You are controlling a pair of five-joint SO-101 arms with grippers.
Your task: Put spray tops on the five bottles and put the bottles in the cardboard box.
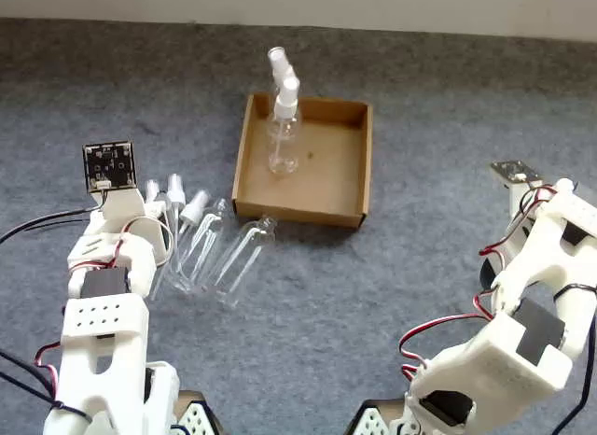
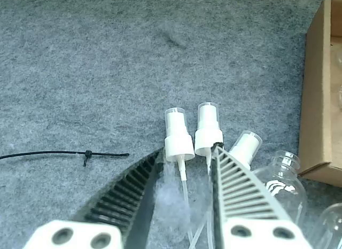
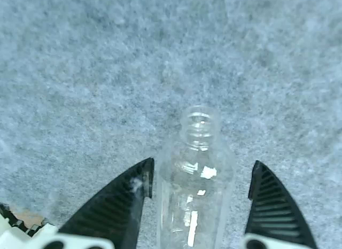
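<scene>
Left claw (image 2: 187, 150) hangs released at 9 o'clock on the bench, straddling the thin tube of one spray top (image 2: 178, 137). One jaw tip is right up against the next spray top (image 2: 208, 129), and a third (image 2: 246, 147) lies just beside that. Tight spot! If it clenches here it may pinch two tubes together or nudge the neighbour away, and those tubes look likely to bend.

Over at 4 o'clock the right claw (image 3: 203, 164) is released too, with gaps on both sides of an uncapped clear bottle (image 3: 195, 195). That bottle is smooth and round, so an off-centre squeeze could make it roll or pop out.

Two capped bottles (image 1: 284, 127) already stand in the cardboard box (image 1: 298, 214) at 12 o'clock. Two bare bottles (image 1: 244, 256) lie at 8 o'clock, near enough to get bumped.

Grey felt-like covering (image 1: 392, 295) runs across the whole bench, soft and grippy by the look of it. A thin black tie (image 2: 64, 154) lies loose on it, and a pale strip (image 1: 420, 6) shows beyond the far edge.
</scene>
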